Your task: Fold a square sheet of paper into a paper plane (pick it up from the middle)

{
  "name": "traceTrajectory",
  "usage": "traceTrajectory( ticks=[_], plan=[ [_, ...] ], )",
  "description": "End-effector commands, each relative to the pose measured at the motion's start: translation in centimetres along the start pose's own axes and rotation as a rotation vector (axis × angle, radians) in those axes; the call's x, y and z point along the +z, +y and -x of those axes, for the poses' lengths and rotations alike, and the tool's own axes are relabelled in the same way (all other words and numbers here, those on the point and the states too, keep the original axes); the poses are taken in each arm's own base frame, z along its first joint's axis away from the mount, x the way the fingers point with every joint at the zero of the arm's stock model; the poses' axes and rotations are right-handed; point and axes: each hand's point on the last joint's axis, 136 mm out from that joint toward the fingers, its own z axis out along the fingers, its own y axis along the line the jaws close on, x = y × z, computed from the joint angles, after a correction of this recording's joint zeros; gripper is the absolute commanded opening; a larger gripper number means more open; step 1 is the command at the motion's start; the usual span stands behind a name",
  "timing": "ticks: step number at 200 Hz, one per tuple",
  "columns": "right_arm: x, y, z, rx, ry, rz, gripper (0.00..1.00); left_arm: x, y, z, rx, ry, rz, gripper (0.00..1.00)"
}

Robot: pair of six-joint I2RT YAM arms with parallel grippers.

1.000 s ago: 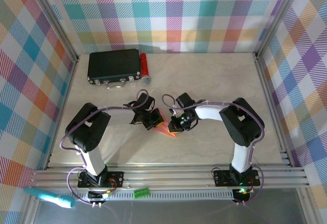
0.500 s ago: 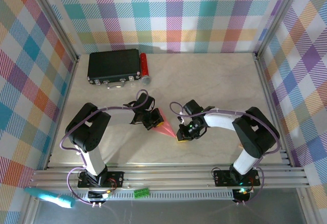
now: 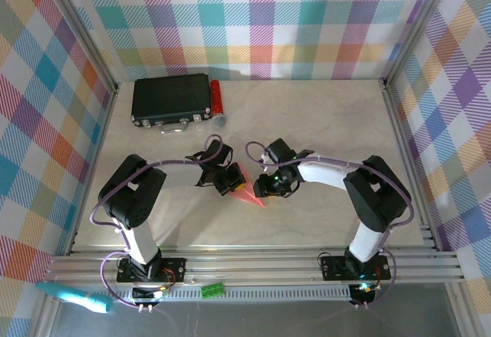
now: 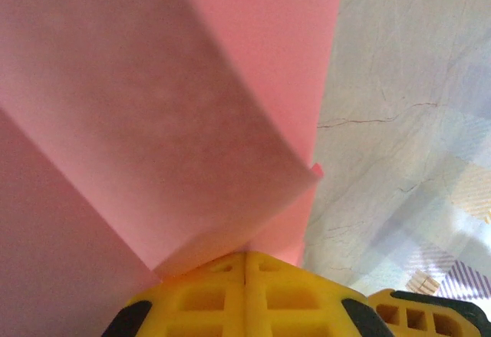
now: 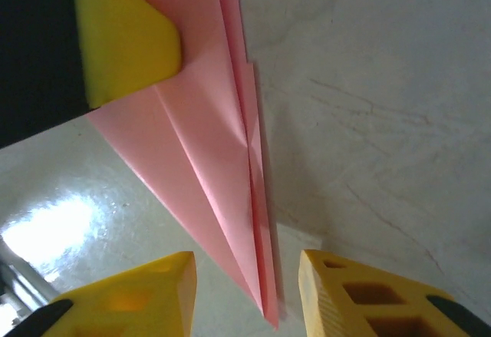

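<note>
The paper plane [image 3: 245,186] is near the middle of the worktop [image 3: 330,122], between the two arms. It is a thin pink paper dart, long and narrow, with flat folded flaps and a sharp crease down its middle. In the top view its long line runs on a slant. The wide end is up and to the left, and the sharp tip points down and to the right, toward the near edge. In the right wrist view the paper plane [image 5: 211,160] points its tip down between two yellow fingers [image 5: 138,295]. The right jaws are spread apart, one on each side of the tip, and do not squeeze it. The left jaws are pressed together and press down on the wide end. Up close, the pink paper [image 4: 192,122] looks smooth and a bit curved. The worktop is pale and shiny with thin grey lines like stone. Far back on the left sit a flat black box [image 3: 170,97] and a small red cylinder [image 3: 216,99]
</note>
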Motion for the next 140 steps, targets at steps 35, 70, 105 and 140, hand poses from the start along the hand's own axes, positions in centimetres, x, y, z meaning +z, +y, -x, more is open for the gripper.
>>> traceTrajectory(
  ticks=[35,70,105,140],
  plan=[
    [1.3,-0.1,-0.6,-0.095,0.067,-0.060,0.43,0.8,6.1,-0.2,-0.110,-0.010,0.224,0.08],
    [2.1,-1.2,-1.6,-0.088,0.109,-0.096,0.34,0.3,4.9,0.0,-0.106,-0.016,0.190,0.09],
    [3.0,-2.1,-2.7,-0.064,0.152,-0.109,0.25,-0.6,1.8,0.5,-0.071,-0.028,0.103,0.11],
    [3.5,-2.4,-3.1,-0.049,0.173,-0.113,0.23,-1.5,-1.6,0.8,-0.024,-0.030,-0.033,0.14]
  ],
)
